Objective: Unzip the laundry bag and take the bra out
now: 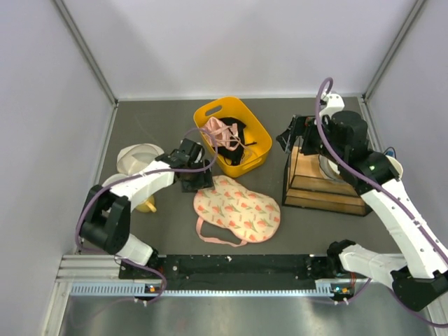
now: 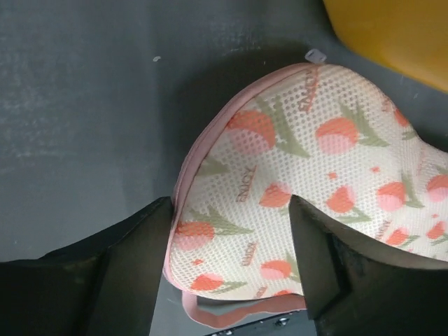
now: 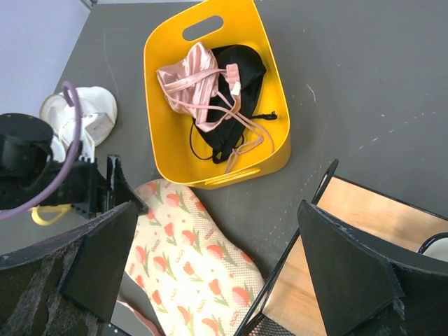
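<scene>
Largest first, the dark worktop (image 1: 168, 231). Near the middle of its near edge lies the laundry bag (image 1: 236, 208), flat, with the pink edging closed as far as visible. No bra to be seen with certainty; judged to be inside the closed bag. Just behind the bag, toward the far edge, the yellow basket (image 1: 233, 133), holding a pink strappy garment (image 3: 189, 80) and a black garment (image 3: 241, 70); better not to disturb. Toward the right edge, a wooden rack (image 1: 318, 178) in a black wire frame.

Left jaws: open, low over the bag's far-left end, one of the fingers (image 2: 133, 266) seemingly against the pink edging, the other over the mesh, gripping nothing. Right jaws: open as well, empty, high above the rack and well apart from the bag.

Smallest, a pale tab (image 2: 316, 54) at the far tip of the bag, just beside the basket. Probably the zip pull, but too small to be sure.

To do this step well:
- Move the left jaws toward the far edge until the tab sits between the fingers.
- Close on the tab alone, not on the mesh.
- Bring the right jaws down first to pin the bag's other end, toward the right near corner; otherwise the soft bag will likely slide with the pull.
- Pull low and slowly, following the curve of the edging.
- Keep clear of the basket wall.
</scene>
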